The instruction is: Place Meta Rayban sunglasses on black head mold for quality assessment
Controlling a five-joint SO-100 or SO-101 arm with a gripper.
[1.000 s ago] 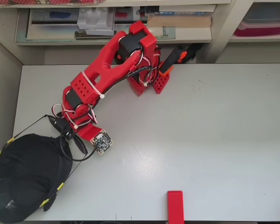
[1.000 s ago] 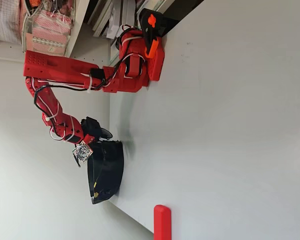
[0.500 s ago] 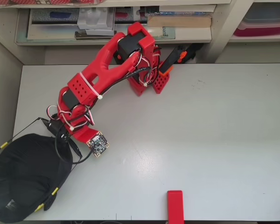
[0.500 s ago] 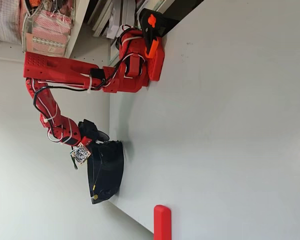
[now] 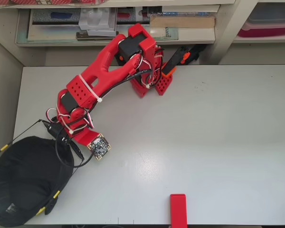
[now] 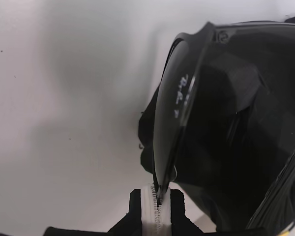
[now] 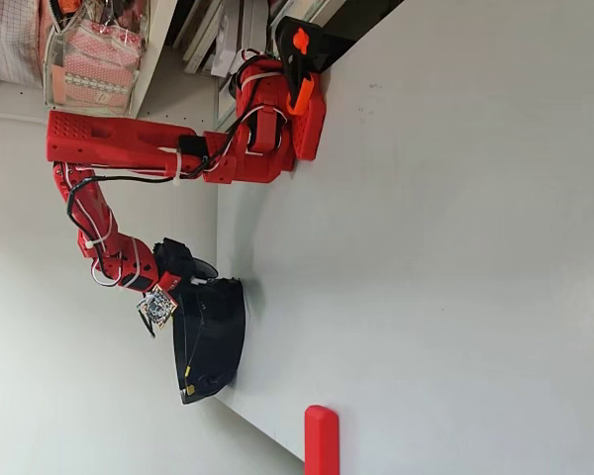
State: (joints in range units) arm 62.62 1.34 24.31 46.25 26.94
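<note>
White table (image 5: 218, 133) | arm at head mold | sunglasses (image 6: 174, 118) stay clamped

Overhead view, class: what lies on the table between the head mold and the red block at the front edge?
Nothing: in the overhead view the stretch of table between the head mold and the red block is bare.

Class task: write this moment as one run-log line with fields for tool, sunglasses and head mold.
tool: shut on sunglasses | sunglasses: held by frame edge, against head mold | head mold: at table's left edge in overhead view
</note>
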